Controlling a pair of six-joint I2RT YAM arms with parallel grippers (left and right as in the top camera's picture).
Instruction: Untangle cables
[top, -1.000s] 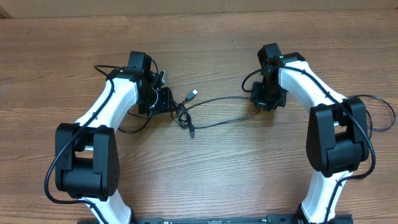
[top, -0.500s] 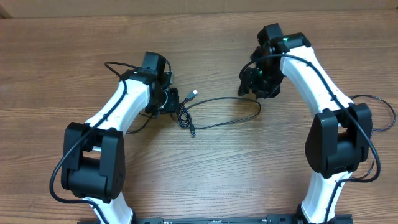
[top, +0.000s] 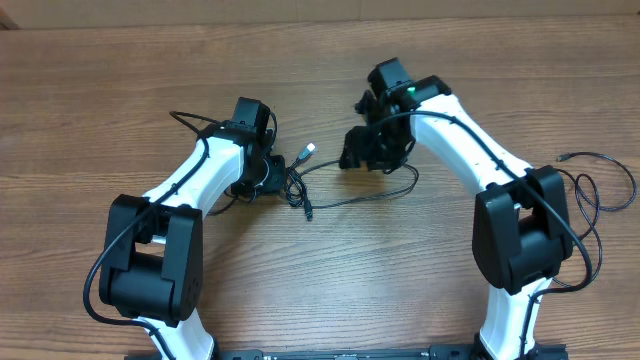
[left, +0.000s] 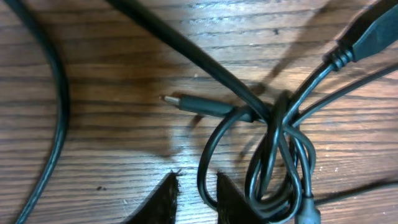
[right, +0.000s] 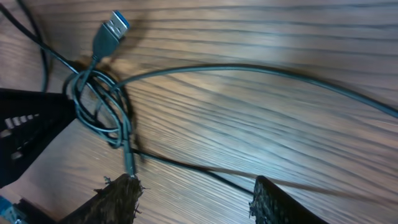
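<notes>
Showing an early stage of the untangling: the thin black flexible cables (top: 296, 186) lie on the brown wood-grain table (top: 320, 300) between the two arms, wound into a tight knot (left: 272, 118) of overlapping loops. A flat silver-tipped USB plug (right: 112, 27) sticks out of the knot on one side, and a slim black barrel plug (left: 199, 104) points out of it on another. One long strand arcs away from the knot toward the right arm and back.

The left gripper (left: 196, 196) hangs just over the knot's edge, its dark fingertips (left: 165, 200) narrowly parted. One strand of a loop lies in the gap, touched by neither tip, so nothing appears to be gripped. The right gripper (right: 198, 200) hovers near the knot on the opposite side, jaws spread wide and empty, with only a thin strand crossing the table beneath them.

By this evidence no loop is freed, though one cable lies apart from the knot at the far right. Nearly all the work is left: seizing a strand on each side, drawing the loops open, and passing the plugs back out.
</notes>
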